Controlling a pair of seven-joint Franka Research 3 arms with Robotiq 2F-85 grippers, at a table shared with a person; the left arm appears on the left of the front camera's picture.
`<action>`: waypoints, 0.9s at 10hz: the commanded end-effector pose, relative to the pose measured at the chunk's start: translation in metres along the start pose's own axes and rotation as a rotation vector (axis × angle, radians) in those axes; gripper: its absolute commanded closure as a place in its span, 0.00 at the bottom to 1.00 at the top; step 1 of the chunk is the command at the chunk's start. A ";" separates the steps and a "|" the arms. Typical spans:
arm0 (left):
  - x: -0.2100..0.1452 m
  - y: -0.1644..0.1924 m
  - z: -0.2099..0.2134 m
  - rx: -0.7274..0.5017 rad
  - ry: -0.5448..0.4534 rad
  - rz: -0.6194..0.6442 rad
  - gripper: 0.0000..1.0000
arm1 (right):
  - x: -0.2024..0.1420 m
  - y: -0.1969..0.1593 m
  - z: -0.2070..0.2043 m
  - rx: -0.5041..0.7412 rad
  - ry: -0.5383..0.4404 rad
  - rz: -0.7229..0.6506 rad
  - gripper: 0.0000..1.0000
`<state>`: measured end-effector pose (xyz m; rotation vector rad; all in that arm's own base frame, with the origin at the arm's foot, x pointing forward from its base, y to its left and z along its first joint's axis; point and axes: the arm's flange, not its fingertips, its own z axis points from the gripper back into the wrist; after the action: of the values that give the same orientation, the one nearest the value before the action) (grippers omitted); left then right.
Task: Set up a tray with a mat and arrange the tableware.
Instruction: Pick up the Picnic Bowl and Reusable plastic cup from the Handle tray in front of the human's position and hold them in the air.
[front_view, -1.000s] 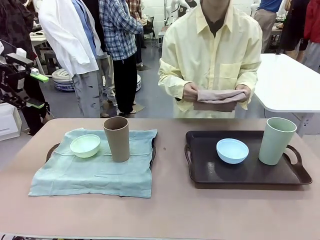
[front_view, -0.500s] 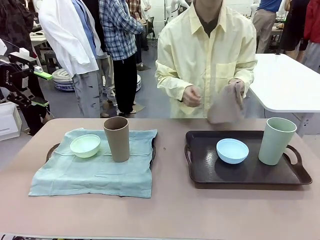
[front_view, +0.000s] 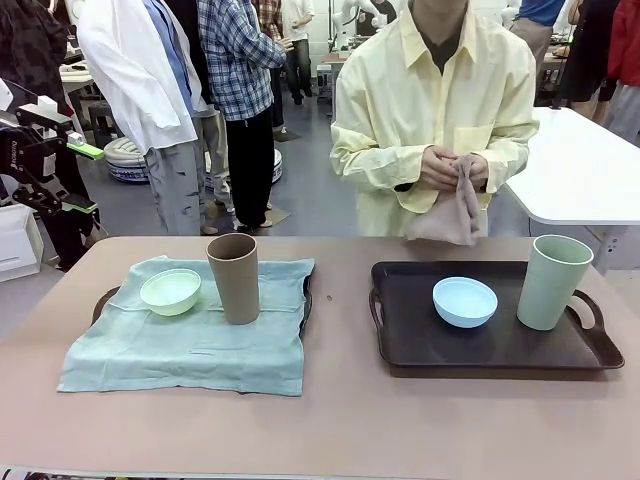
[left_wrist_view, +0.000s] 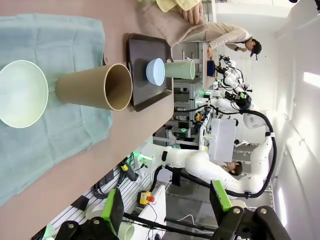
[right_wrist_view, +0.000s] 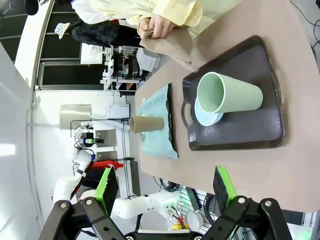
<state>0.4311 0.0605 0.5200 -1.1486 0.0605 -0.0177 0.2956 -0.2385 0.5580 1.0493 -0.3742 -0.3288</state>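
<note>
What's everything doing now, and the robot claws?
Mint bowl: upright, empty, on the mat.
Brown cup: upright, empty, on the mat.
Mat: spread over the left tray.
Blue bowl: upright on the right tray.
Green cup: upright on the right tray.
Tan cloth: bunched in the person's hands.
Left gripper: open, empty.
Right gripper: open, empty.

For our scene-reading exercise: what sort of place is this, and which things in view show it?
Probably a robotics lab: the right end effector, black with green pads, hovers by the beige table; a yellow box with a red stop button sits nearby.
</note>
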 end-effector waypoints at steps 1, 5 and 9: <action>-0.004 -0.001 0.002 0.018 0.008 -0.006 0.08 | -0.004 -0.002 -0.002 0.025 -0.004 0.014 0.00; 0.005 -0.001 -0.018 0.088 0.034 -0.003 0.08 | 0.005 -0.002 0.000 0.037 0.136 0.132 0.00; 0.056 -0.055 -0.130 0.257 0.264 0.043 0.08 | 0.072 -0.006 -0.019 0.057 0.203 0.552 0.00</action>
<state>0.4603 -0.0669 0.5022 -0.9516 0.2497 -0.1174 0.3501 -0.2321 0.5563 0.9919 -0.4051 0.1697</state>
